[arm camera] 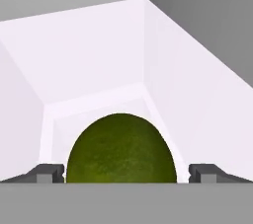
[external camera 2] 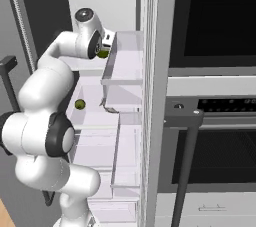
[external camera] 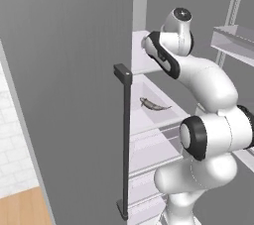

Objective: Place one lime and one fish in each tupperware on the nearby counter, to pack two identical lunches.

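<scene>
Setting: rendered home kitchen. Evidence: open fridge w/ pale shelves [external camera: 154,115] and grey door [external camera: 69,95] w/ dark bar handle [external camera: 124,140]; food inside, i.e. fish [external camera: 153,104] on a shelf, limes [external camera 2: 79,104] on shelves. Built-in wall oven [external camera 2: 220,21] w/ dark glass beside fridge, 2nd oven [external camera 2: 215,156] below. Wood floor [external camera: 22,209], white tiled wall [external camera: 12,140] at left.

Standing open at left, a grey fridge door [external camera: 64,85] with a dark bar handle [external camera: 125,140]. Showing pale white shelves [external camera 2: 95,121] and clear door bins [external camera 2: 125,66] inside. Sitting to the right, a black wall oven [external camera 2: 215,96]. Showing white tile wall [external camera: 12,140] and wood floor [external camera: 25,209] at far left.
</scene>
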Robot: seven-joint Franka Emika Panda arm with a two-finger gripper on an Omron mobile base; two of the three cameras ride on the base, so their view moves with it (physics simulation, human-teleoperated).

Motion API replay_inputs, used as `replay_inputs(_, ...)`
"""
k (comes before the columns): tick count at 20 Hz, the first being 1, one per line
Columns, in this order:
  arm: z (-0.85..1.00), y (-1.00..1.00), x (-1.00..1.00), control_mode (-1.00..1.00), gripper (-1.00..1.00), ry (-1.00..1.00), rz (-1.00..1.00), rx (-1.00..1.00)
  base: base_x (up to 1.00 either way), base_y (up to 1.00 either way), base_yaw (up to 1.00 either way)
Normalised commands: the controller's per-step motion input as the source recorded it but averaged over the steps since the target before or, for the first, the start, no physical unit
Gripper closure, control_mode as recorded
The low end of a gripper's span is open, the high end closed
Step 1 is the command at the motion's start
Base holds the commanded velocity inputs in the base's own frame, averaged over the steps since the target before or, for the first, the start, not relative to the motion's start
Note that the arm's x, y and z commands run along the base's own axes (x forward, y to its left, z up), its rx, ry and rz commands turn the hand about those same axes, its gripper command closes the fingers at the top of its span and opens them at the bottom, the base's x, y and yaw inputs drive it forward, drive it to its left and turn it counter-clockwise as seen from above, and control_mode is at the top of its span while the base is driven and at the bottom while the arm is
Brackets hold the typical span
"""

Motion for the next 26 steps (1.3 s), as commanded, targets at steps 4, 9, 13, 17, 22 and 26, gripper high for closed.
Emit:
replay_inputs(4,-0.33,0.02,0.15,-1.0,1.0,0.0,0.0,0.0,0.0,0.0,0.0)
replay_inputs(9,-0.4,0.05,0.22,-1.0,1.0,0.0,0.0,0.01,0.0,0.0,0.0)
replay_inputs(13,-0.33,0.18,0.0,-1.0,1.0,0.0,0.0,0.0,0.0,0.0,0.0)
replay_inputs(17,0.11,0.38,-0.65,-1.0,1.0,-0.01,0.0,-0.01,0.0,0.0,0.0)
replay_inputs(22,0.02,0.23,-1.0,-1.0,1.0,-0.01,0.02,-0.04,0.0,0.0,0.0)
replay_inputs(26,0.11,0.01,-1.0,-1.0,1.0,0.0,0.04,0.0,0.0,0.0,0.0)
